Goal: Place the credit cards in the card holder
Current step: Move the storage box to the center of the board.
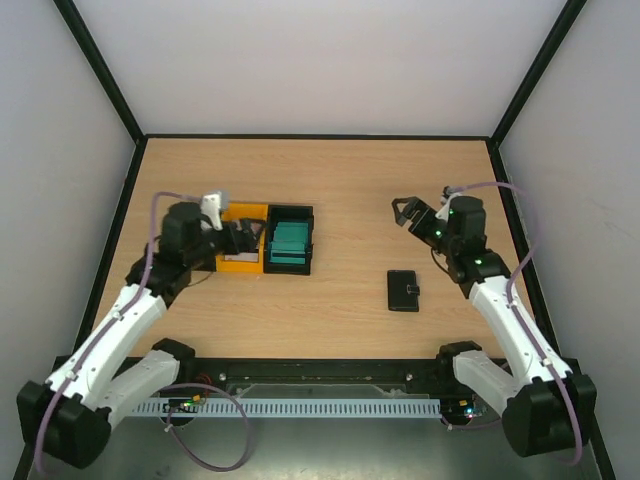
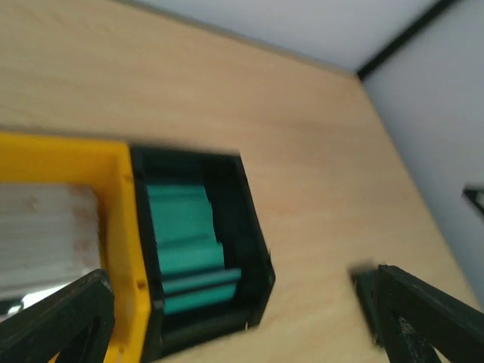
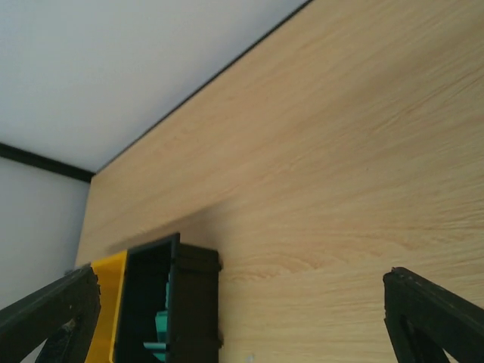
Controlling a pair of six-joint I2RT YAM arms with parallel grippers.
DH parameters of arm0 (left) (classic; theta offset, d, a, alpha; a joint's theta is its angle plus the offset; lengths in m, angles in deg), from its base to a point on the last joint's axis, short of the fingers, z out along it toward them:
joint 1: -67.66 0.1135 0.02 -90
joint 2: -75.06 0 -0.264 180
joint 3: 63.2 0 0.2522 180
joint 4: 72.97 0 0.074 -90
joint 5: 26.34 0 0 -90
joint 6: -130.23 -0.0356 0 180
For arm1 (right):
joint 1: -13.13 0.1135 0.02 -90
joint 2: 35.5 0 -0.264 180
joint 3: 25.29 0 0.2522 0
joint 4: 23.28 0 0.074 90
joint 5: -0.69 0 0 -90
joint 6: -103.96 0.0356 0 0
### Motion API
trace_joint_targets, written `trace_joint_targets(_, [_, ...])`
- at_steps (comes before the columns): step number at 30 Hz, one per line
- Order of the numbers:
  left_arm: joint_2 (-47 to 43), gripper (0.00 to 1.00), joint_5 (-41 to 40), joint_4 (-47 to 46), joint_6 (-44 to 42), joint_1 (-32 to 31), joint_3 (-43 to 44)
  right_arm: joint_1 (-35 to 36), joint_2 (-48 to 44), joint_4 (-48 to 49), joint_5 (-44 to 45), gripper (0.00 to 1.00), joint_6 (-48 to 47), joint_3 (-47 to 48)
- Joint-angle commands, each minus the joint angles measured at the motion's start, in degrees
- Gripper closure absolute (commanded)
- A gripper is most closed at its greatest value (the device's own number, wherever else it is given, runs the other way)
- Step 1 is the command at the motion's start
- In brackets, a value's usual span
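Teal credit cards stand in a black bin left of centre. They also show in the left wrist view and the right wrist view. White cards lie in the yellow bin beside it. The black card holder lies shut on the table right of centre. My left gripper hovers over the yellow bin, open and empty. My right gripper is open and empty, raised above the table behind the card holder.
The black bin and yellow bin stand side by side, touching. A black frame edges the wooden table, with white walls around it. The bins also appear at lower left in the right wrist view.
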State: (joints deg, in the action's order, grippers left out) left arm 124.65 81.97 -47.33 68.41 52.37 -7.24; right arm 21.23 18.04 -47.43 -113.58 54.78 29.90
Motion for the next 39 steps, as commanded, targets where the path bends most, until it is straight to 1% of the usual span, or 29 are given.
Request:
trace_joint_targets(1, [4.88,0.11,-9.14,10.20,1.45,-10.22,-1.45,4.00,2.90,2.00,3.51,0.00,0.29,-1.14])
trace_joint_targets(3, [7.62,0.21,-11.26,12.34,3.77,-14.67,-2.65,4.98,4.25,1.95,5.26,0.01,0.44,-2.35])
trace_joint_targets(7, [11.41,0.41,-11.87,12.84,7.65,-23.07,-5.40,6.56,6.30,0.44,8.97,0.03,0.11,-3.73])
trace_joint_targets(10, [14.00,0.49,-11.89,11.41,9.10,-27.09,-7.28,7.04,6.36,-0.53,13.27,0.05,0.38,-5.03])
trace_joint_targets(12, [16.90,0.53,-11.72,9.25,9.21,-27.88,-8.39,7.24,4.83,0.61,16.42,0.07,1.30,-7.27])
trace_joint_targets(15, [21.74,0.55,-13.52,6.37,8.77,-27.95,-7.71,7.23,3.43,0.21,19.76,0.07,2.14,-9.39])
trace_joint_targets(22, [33.17,0.57,-17.29,2.09,7.42,-27.95,-3.33,7.26,4.86,-5.06,24.49,0.06,2.09,-9.93])
trace_joint_targets(29, [41.39,0.56,-18.67,-1.40,7.34,-27.95,0.63,7.25,6.04,-9.15,20.60,0.08,2.96,-11.81])
trace_joint_targets(34, [47.34,0.56,-20.38,-1.42,5.33,-27.95,7.51,7.36,6.03,-10.59,18.59,0.10,3.66,-13.16])
trace_joint_targets(39, [53.54,0.55,-21.11,-1.68,2.90,-27.95,14.22,7.35,6.64,-14.51,20.90,0.10,4.81,-12.91])
